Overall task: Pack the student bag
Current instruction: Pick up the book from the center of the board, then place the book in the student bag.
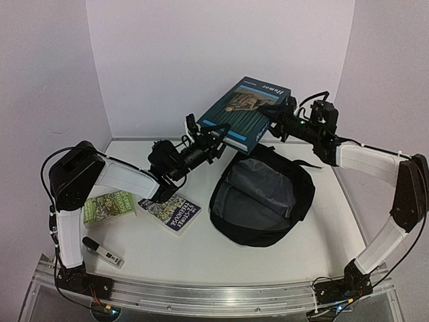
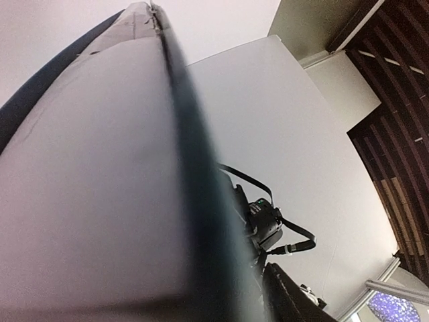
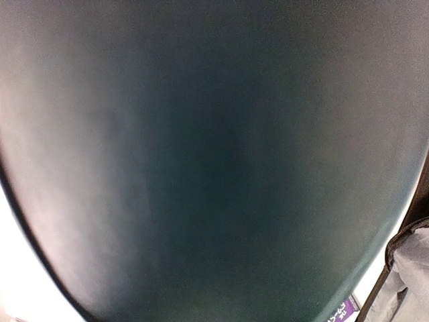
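A large dark teal hardcover book (image 1: 244, 107) is held tilted in the air above the back of the student bag (image 1: 261, 194), a black backpack lying open with its grey lining showing. My left gripper (image 1: 216, 136) is shut on the book's lower left edge. My right gripper (image 1: 275, 123) is shut on its right edge. The book (image 2: 100, 188) fills about the left half of the left wrist view, blurred, and hides my left fingers. Its cover (image 3: 201, 161) fills the right wrist view, and the bag's edge (image 3: 412, 268) shows at the lower right.
A green paperback (image 1: 108, 206) and a purple paperback (image 1: 170, 211) lie on the table left of the bag. A black and white marker (image 1: 102, 252) lies near the left arm's base. White walls close in the back and sides.
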`<state>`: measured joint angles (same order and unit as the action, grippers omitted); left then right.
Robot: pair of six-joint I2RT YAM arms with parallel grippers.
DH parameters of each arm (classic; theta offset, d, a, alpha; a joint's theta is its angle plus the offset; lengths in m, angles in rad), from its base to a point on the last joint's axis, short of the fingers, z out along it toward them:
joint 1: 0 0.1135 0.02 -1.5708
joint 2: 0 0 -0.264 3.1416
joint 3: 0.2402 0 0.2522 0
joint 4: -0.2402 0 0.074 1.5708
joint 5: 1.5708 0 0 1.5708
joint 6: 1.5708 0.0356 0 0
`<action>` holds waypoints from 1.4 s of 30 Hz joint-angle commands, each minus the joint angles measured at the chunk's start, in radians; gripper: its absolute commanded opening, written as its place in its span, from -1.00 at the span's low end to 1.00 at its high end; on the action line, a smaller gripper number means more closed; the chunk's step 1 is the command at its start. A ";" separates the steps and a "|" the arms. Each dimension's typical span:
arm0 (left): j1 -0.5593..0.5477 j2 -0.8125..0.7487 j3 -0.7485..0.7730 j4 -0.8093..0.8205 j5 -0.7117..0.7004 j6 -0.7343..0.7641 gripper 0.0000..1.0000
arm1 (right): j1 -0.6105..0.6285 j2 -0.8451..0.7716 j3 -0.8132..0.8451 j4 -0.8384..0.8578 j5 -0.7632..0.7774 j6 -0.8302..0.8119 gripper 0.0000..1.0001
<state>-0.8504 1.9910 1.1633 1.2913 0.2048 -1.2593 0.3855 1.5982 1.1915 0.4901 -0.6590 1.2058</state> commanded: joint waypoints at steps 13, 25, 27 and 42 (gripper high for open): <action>-0.003 -0.198 -0.321 0.159 -0.138 0.022 -0.51 | 0.015 -0.110 0.055 -0.417 0.047 -0.579 0.63; -0.004 -0.665 -0.708 -0.192 -0.300 0.074 -0.57 | 0.191 -0.087 0.123 -0.963 0.538 -1.352 0.40; -0.005 -0.758 -0.733 -0.289 -0.321 0.079 -0.58 | 0.246 -0.058 0.103 -0.969 0.645 -1.410 0.38; -0.006 -1.044 -0.861 -0.470 -0.424 0.053 -0.62 | 0.359 0.170 -0.014 -0.800 0.973 -1.527 0.40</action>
<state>-0.8566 0.9931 0.3192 0.8139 -0.1823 -1.2045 0.7336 1.7357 1.2052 -0.3976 0.2034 -0.2769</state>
